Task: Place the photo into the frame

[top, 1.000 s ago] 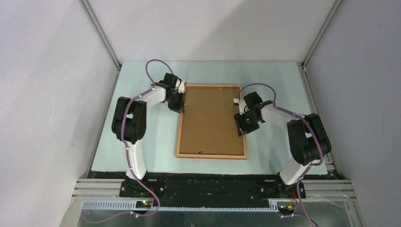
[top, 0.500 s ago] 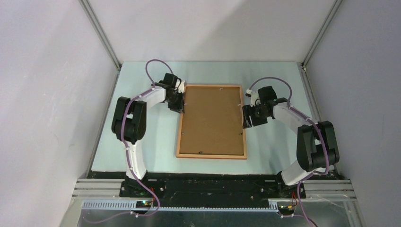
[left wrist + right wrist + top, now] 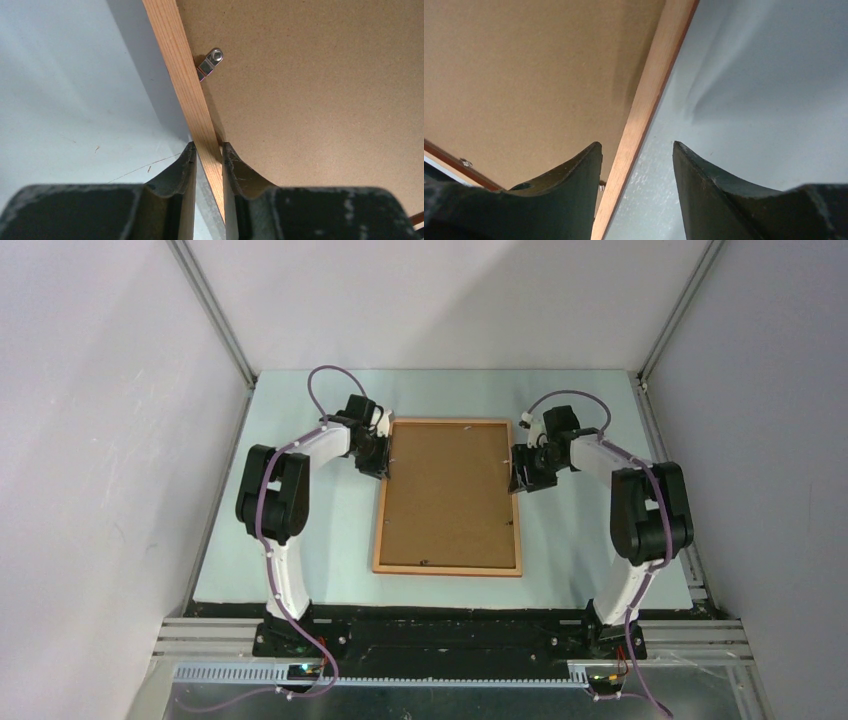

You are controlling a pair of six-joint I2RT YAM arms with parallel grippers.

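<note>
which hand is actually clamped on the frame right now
The left hand: its fingers pinch the left rail of the frame. The right hand only straddles the right rail, fingers spread with a gap on either side.

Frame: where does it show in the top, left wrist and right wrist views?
Top external: frame lies flat mid-table, between both arms.
Left wrist: frame edge runs diagonally, pinched in the left tool.
Right wrist: frame edge runs up inside the open right tool.
Shared landmark: brown backing board.
</note>
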